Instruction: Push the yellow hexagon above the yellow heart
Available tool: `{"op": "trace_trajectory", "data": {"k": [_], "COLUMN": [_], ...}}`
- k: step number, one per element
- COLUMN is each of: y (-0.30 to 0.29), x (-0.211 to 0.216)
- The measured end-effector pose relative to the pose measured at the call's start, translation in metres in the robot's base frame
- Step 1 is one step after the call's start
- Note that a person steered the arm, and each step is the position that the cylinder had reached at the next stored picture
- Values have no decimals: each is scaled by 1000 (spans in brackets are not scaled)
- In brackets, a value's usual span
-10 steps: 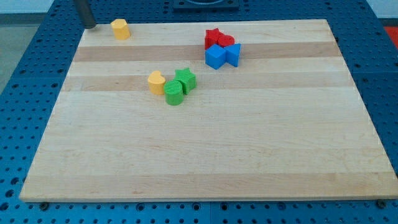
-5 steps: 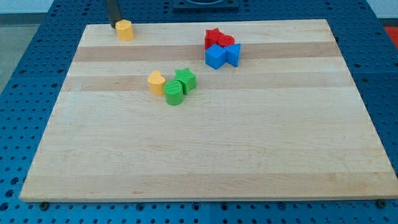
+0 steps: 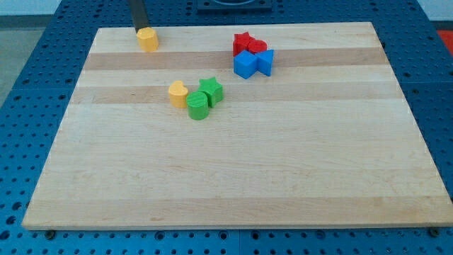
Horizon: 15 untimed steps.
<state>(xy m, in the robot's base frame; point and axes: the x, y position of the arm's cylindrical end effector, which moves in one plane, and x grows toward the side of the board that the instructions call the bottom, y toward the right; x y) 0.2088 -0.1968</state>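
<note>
While my tip [image 3: 139,32] touches the yellow hexagon [image 3: 148,40] at its upper left, the yellow heart [image 3: 178,93] lies well below. No gripper is fitted.

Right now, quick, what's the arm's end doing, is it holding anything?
No jaws here, only a rod: my tip holds nothing and sits against the upper-left side of the yellow hexagon, toward the view's top left of the board.

My rod runs out of the frame's top edge, so only its lower stretch shows; my tip [image 3: 139,31] sits at the yellow hexagon's [image 3: 148,39] upper-left edge, and I cannot tell whether they touch. Beside the red star [image 3: 243,42], a second red block [image 3: 259,47] is half hidden, shape unclear.
</note>
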Motion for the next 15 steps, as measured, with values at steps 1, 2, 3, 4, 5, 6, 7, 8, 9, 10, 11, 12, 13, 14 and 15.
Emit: {"op": "trace_trajectory", "data": {"k": [1,2,3,4,5,6,7,8,9,10,11,12,13,14,15], "y": [3,9,16,26,49,74,77,77,73,52,35,34,44,59,70], "x": [10,24,45,59,61,66,85,92,84,82,86,95,99,116,136]}}
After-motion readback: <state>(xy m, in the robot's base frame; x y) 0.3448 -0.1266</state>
